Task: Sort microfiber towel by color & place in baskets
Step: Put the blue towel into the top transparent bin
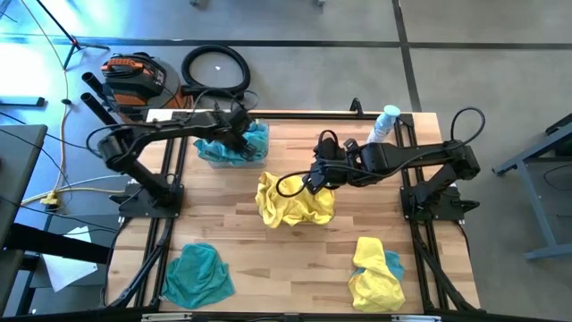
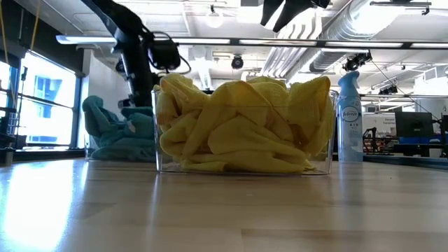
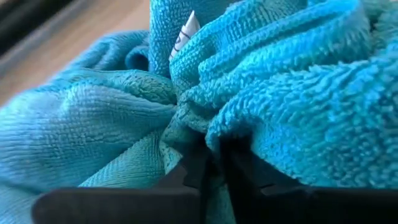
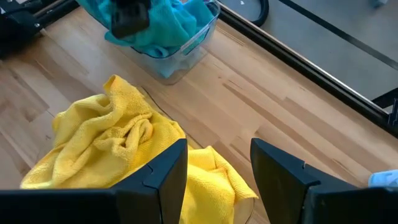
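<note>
The left pincer (image 1: 239, 134) is lowered into the teal basket (image 1: 207, 157), its fingers (image 3: 186, 177) nearly together with a fold of teal towel (image 3: 261, 106) pinched between them; whether that grip is being loosened cannot be told. It is held there so the cloth lands with its own colour.

The right pincer (image 4: 217, 168) stands about half open and empty well above the yellow towels (image 4: 106, 143) heaped in the second basket (image 2: 241, 170), placed so, it is judged, because a yellow cloth belongs there.

Nearer the tabletop (image 1: 295, 259) front, well apart from both pincers, a loose teal heap (image 1: 198, 273) and a mixed yellow and teal heap (image 1: 375, 273) lie unsorted.
</note>
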You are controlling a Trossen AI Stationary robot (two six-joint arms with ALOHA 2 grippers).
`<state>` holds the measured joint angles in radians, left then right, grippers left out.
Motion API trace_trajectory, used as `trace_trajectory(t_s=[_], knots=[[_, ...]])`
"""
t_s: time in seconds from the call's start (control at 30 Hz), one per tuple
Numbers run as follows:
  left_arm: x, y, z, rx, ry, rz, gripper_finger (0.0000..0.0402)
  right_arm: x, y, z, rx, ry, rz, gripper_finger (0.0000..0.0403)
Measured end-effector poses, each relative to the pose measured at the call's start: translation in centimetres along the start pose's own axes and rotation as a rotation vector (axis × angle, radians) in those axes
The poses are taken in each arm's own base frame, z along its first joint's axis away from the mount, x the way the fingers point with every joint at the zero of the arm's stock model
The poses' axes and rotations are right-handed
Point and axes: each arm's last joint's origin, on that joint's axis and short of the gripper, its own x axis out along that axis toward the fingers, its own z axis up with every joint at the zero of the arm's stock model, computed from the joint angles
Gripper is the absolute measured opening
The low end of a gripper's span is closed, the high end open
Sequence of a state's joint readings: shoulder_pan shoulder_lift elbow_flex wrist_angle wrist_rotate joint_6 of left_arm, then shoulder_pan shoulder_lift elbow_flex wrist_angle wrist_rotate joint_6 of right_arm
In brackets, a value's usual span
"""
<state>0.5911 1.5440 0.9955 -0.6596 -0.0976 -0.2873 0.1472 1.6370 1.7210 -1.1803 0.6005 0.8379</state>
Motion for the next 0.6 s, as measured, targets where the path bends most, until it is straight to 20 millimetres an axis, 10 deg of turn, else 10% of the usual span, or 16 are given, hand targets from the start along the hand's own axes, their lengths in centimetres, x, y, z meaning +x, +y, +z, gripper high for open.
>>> trace_trajectory(t_s=[0.3,0.6], knots=[[3.5,-0.5,0.4,-0.039,0.051,0.006,0.0108,0.0,0.0,0.0,-0.001,0.002,0.000,0.0172],[0.6,-0.3,0.7,-0.044,-0.001,-0.007,0.0117,0.0,-0.2,-0.1,-0.013,0.014,-0.013,0.0171]])
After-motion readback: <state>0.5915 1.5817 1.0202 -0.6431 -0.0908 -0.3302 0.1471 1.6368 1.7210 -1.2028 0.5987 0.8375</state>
